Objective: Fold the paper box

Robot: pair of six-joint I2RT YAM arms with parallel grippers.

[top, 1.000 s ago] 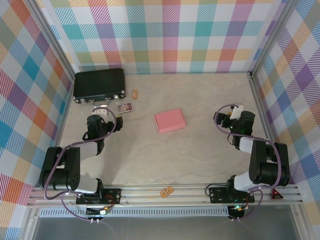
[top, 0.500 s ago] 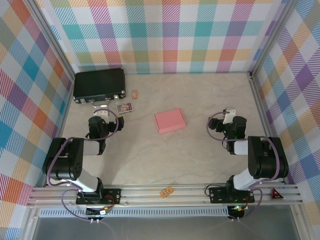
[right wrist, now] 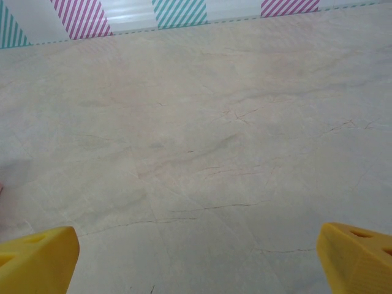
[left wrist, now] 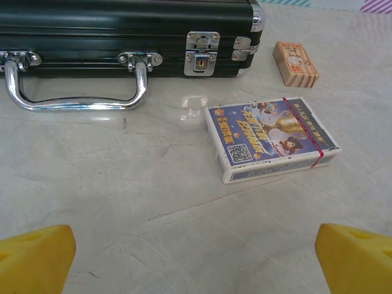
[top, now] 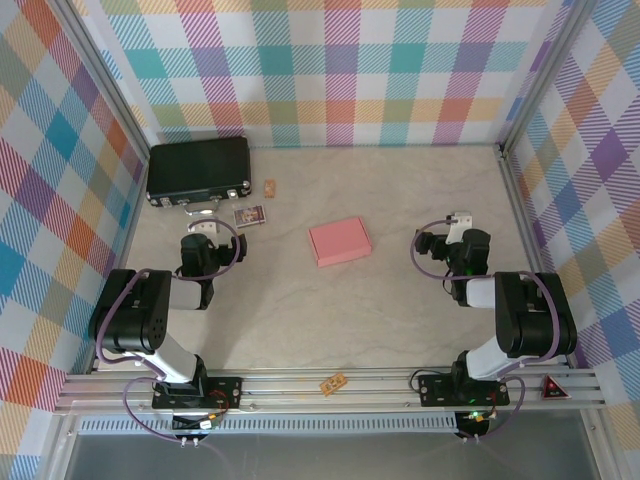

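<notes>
The paper box (top: 340, 241) is a small flat salmon-pink rectangular box lying closed at the middle of the table, apart from both arms. My left gripper (top: 203, 222) is at the left, well to the box's left. In the left wrist view this gripper (left wrist: 196, 260) is open, its yellow fingertips (left wrist: 37, 257) at the frame's bottom corners with bare table between them. My right gripper (top: 458, 230) sits at the right of the box. Its wrist view shows it (right wrist: 196, 257) open too, with wide-set yellow fingertips (right wrist: 355, 257) over bare table.
A black hard case (top: 199, 170) with metal latches and a handle (left wrist: 76, 92) lies at the back left. Just in front of it is a pack of cards (left wrist: 269, 138), and just to the case's right is a small wooden block (left wrist: 296, 63). Checked walls enclose the table.
Both grippers have come down slightly. The right gripper has shifted slightly left and nearer. The pink box has not moved.
</notes>
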